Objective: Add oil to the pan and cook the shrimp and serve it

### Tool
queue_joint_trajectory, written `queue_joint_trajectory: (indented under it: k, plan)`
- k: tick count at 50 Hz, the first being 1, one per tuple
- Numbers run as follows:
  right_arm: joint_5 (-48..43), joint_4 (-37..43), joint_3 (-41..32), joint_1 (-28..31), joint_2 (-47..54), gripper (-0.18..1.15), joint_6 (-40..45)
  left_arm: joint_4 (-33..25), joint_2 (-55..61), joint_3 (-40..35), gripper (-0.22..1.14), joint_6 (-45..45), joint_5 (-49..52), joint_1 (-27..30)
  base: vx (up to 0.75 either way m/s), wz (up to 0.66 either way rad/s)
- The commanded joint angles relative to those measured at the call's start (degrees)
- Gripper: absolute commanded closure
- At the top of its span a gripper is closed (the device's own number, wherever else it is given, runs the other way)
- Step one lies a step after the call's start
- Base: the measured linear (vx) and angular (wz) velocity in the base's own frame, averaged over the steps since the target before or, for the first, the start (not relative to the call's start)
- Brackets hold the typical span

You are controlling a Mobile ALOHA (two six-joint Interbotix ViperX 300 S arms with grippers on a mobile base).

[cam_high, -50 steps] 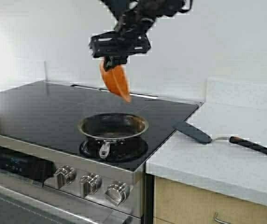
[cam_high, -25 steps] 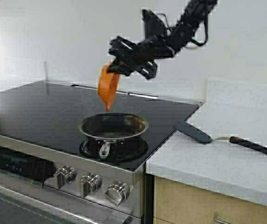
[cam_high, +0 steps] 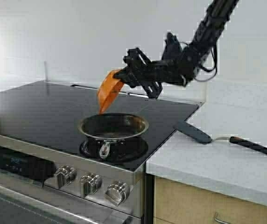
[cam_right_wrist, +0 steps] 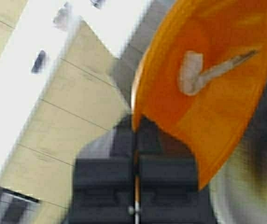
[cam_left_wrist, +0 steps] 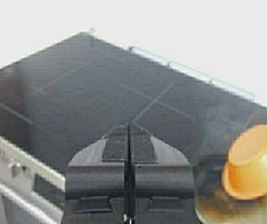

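My right gripper (cam_high: 122,77) is shut on the rim of an orange bowl (cam_high: 108,91), holding it steeply tipped just above the far edge of the pan (cam_high: 113,122). The pan, dark inside with a steel rim, sits on the front burner with its short handle toward me. In the right wrist view the pale curled shrimp (cam_right_wrist: 189,73) lies inside the tilted bowl (cam_right_wrist: 217,107), whose rim is pinched in the gripper (cam_right_wrist: 134,126). My left gripper (cam_left_wrist: 129,135) is shut on nothing, hovering over the stove left of the pan (cam_left_wrist: 208,200). The oil is out of view.
The black glass stovetop (cam_high: 40,107) stretches left of the pan, with steel knobs (cam_high: 91,184) along its front. A black spatula (cam_high: 194,131) lies on the white counter (cam_high: 217,163) to the right. A white wall stands behind.
The right arm has swung from overhead to reach in from the right. The orange bowl it holds has dropped closer to the pan's far rim and turned its open side downward.
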Motion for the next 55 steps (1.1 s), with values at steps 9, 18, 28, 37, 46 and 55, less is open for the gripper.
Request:
queue_joint_trajectory:
  k: [9, 18, 28, 37, 46, 55]
  plan:
    - [-15.6, 4.6, 1.6, -1.9, 4.7, 0.92, 4.6, 0.1, 0.3, -0.4, 0.89, 0.0, -0.3, 0.0, 0.00, 0.00]
    - [-21.1, 4.6, 0.6, -2.4, 8.2, 0.92, 8.2, 0.1, 0.3, -0.3, 0.89, 0.0, -0.3, 0.0, 0.00, 0.00]
    - [-23.7, 4.4, -1.1, -2.3, 8.7, 0.92, 9.5, 0.1, 0.3, -0.3, 0.89, 0.0, -0.2, 0.1, 0.00, 0.00]
    - [-23.7, 4.7, -1.6, -2.5, 10.7, 0.91, 11.6, 0.1, 0.3, -0.3, 0.89, 0.0, -0.2, 0.0, 0.00, 0.00]
    - [-26.1, 4.7, -1.6, -2.5, 10.9, 0.91, 12.6, 0.1, 0.3, -0.3, 0.89, 0.0, -0.2, 0.1, 0.00, 0.00]
    - [-26.0, 4.8, -1.4, -2.8, 12.8, 0.91, 14.1, 0.1, 0.3, -0.3, 0.89, 0.0, -0.2, 0.0, 0.00, 0.00]
